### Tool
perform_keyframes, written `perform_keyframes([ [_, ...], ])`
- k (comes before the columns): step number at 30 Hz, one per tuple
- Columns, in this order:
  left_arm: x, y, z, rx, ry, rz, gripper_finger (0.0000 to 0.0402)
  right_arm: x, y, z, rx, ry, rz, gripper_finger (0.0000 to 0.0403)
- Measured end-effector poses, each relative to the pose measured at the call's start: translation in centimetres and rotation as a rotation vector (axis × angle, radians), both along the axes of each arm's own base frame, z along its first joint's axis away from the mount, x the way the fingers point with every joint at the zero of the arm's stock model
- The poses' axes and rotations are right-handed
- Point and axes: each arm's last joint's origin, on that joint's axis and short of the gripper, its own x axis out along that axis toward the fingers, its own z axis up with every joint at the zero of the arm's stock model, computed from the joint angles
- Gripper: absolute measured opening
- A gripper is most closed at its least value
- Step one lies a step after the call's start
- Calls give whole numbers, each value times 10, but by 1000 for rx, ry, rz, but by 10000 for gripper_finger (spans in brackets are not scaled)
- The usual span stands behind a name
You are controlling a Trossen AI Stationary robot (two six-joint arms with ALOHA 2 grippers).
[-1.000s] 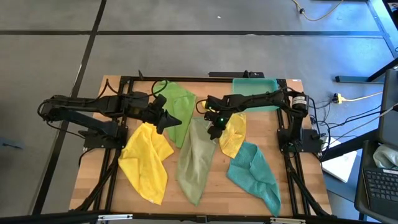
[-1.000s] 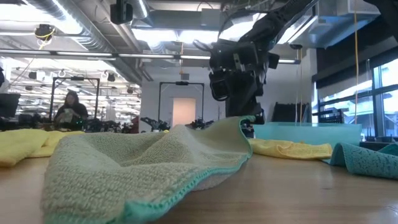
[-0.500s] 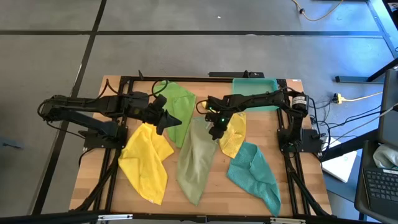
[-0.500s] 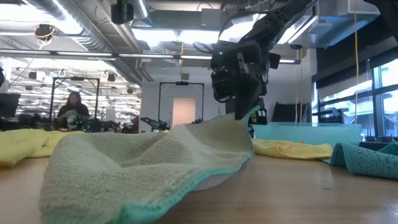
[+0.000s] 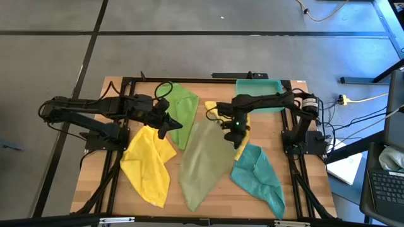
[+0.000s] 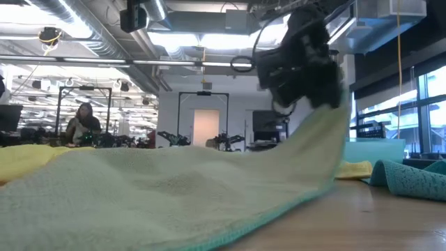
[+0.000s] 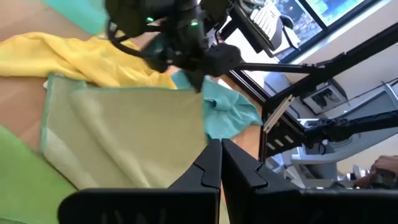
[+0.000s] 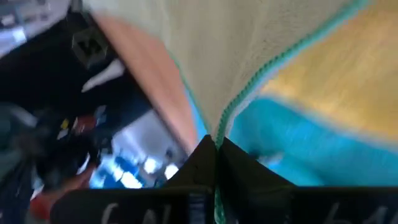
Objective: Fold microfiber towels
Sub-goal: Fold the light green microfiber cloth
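Note:
The pale olive-green towel (image 5: 203,161) lies spread in the table's middle, with one far corner raised. My right gripper (image 5: 235,130) is shut on that corner. Partly under it lies a yellow towel (image 5: 243,144), with a teal towel (image 5: 259,176) nearer. A bright green towel (image 5: 181,108) and a second yellow towel (image 5: 148,165) lie on the left. My left gripper (image 5: 173,125) hangs shut and empty over the bright green towel's edge. My right gripper pinches the olive towel's teal-stitched edge (image 8: 229,118) at its far right corner between its two fingers. The fingers slant downward at it. That corner (image 6: 333,122) is lifted off the table. The cloth slopes down from it and the rest lies on the wood.
A rigid teal tray (image 5: 259,88) stands at the far right of the table. Black frame rails run along the table's left and right sides. A person sits in the room beyond the table (image 6: 82,120).
My right gripper has gone toward the table's right edge and up, tipping as it went, and has drawn the olive towel's far right corner with it. The towel has spread out wider and flatter; its near end has stayed where it was.

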Motion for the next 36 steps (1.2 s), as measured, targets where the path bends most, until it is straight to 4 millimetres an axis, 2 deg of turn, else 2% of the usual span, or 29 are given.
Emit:
perform_keyframes([
  [5,0,1,0,17,-1,38,0,-8,20,19,134,-62,67,8],
  [8,1,1,1,16,-17,37,0,-7,26,31,143,-144,76,9],
  [14,7,-8,7,-4,-94,-39,0,-4,22,56,87,-279,0,9],
  [17,14,-17,8,-5,-138,-74,0,-4,15,61,33,-301,-44,9],
  [24,47,-44,-9,74,-169,-104,2,-1,9,61,-35,-282,-100,9],
  [28,67,-67,-26,106,-166,-156,23,-1,9,61,-42,-292,-96,9],
  [33,76,-102,-53,110,-79,-234,55,-2,14,62,-49,-347,-35,9],
  [36,78,-123,-63,94,-21,-196,61,-3,17,62,-44,-375,12,9],
])
